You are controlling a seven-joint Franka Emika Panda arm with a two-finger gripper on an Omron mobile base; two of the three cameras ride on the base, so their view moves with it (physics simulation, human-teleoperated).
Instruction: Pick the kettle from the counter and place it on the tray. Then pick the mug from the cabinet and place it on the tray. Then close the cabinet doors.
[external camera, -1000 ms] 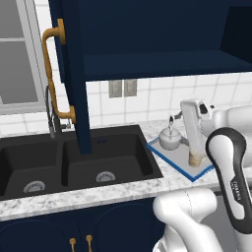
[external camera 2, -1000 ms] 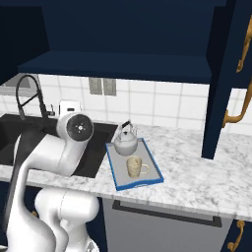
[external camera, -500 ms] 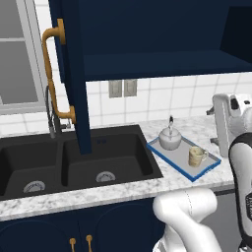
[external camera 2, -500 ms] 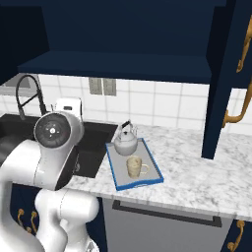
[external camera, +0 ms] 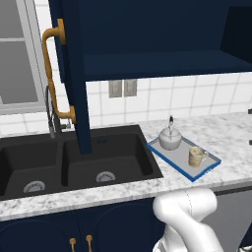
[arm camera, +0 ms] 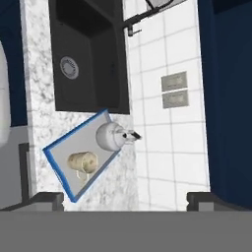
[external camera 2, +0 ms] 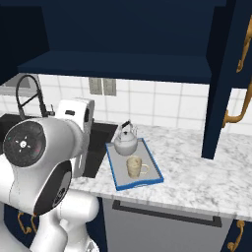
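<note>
I see kettle [external camera: 169, 139] at tray's [external camera: 175, 160] 11 o'clock, mug [external camera: 196, 156] at 4; hand [arm camera: 125, 199] open, empty; cabinet doors [external camera: 74, 74] ajar.

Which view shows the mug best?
The right base view: the mug faces the camera on the tray, opening and handle clear. The left base view shows it farther off; the hand view is rolled sideways.

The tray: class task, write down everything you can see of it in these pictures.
The tray is a flat grey rectangle with a thin raised blue rim. It lies flat on the marble counter just right of the black sink, set at an angle to the counter's edge. On it stand the silvery kettle, nearer the tiled wall, and the beige mug, nearer the front.
</note>
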